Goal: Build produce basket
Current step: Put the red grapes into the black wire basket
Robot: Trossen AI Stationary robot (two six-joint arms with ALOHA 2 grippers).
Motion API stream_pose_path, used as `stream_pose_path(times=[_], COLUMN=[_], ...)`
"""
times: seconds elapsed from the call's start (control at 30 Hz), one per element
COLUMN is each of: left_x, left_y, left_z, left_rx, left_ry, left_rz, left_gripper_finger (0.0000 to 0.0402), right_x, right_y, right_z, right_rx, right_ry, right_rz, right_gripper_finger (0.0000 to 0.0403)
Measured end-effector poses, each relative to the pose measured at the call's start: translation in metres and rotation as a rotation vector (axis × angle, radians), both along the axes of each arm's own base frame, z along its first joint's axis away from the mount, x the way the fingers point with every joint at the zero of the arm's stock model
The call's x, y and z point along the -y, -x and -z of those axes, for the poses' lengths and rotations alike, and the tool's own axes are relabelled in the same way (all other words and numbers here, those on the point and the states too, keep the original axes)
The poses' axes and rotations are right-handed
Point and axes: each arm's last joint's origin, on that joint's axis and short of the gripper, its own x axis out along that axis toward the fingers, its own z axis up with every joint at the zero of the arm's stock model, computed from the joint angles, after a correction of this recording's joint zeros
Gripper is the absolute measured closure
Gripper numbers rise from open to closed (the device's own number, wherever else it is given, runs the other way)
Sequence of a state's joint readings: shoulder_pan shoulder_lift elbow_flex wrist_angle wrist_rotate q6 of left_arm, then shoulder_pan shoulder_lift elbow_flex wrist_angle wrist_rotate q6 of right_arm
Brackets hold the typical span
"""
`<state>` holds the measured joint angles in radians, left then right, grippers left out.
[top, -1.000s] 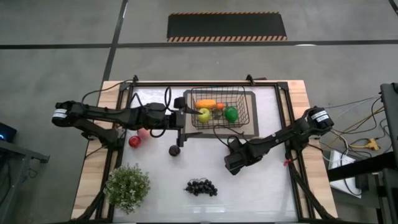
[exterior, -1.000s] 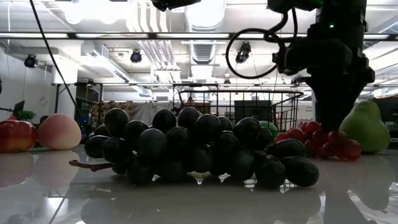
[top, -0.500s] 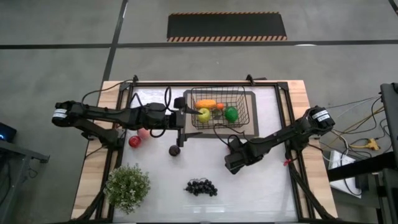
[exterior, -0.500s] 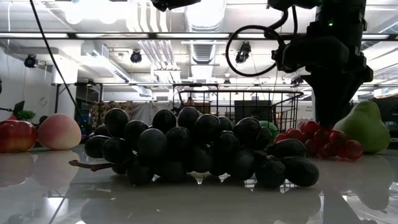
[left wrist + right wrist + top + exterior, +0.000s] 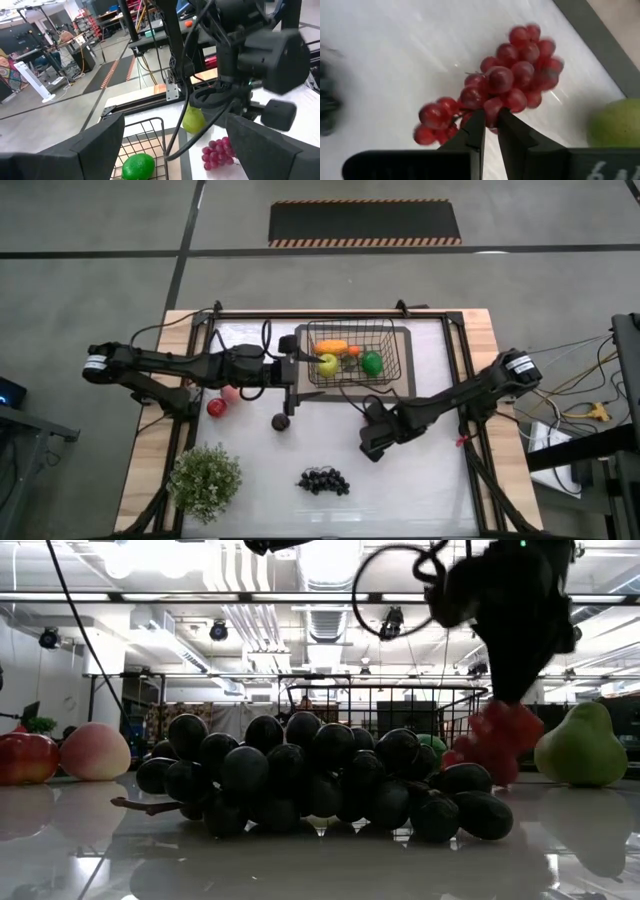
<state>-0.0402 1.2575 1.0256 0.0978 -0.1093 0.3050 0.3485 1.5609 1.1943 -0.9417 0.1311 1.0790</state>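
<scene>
The black wire basket stands at the table's far middle and holds an orange mango, a yellow-green apple and a green apple. My right gripper is shut on a red grape bunch near and to the right of the basket, beside a green pear. My left gripper waits open and level at the basket's left side. A dark grape bunch lies nearer the front edge. A peach, a red apple and a plum lie at the left. My right gripper pinches the red grape bunch between its two fingers, at grapes on the bunch's long side near its middle. The fingers come steeply from above, across the bunch. The bunch hangs below the fingertips, raised off the table.
A bushy potted plant stands at the near left corner. A beige mat with a grey border lies under the basket. The table's raised frame runs along the right side, close to my right arm. Bare white table lies between the dark grapes and the basket.
My right gripper has risen with the red grape bunch, which lay on the table beside the pear and now hangs below the fingers. My left gripper has kept still.
</scene>
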Motion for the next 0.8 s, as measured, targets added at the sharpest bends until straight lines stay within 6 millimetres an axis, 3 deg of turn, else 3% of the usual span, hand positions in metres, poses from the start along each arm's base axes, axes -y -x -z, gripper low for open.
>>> stream_pose_path(times=[0.37,0.63,0.8], left_x=[0.0,-0.001,-0.001], left_y=[0.001,0.014,0.019], left_z=[-0.004,-0.021,-0.024], left_rx=[0.04,0.134,0.149], left_ry=[0.002,-0.019,-0.019], left_rz=[0.0,0.001,0.001], left_gripper_finger=[0.0072,0.0072,0.0072], right_x=[0.003,0.016,0.034], right_y=[0.004,0.015,0.018], right_z=[-0.064,-0.116,-0.137], right_rx=[0.222,0.426,0.52], right_ry=[0.003,0.127,0.218], right_rz=[-0.15,-0.144,-0.121], right_gripper_finger=[0.0371,0.0372,0.0372])
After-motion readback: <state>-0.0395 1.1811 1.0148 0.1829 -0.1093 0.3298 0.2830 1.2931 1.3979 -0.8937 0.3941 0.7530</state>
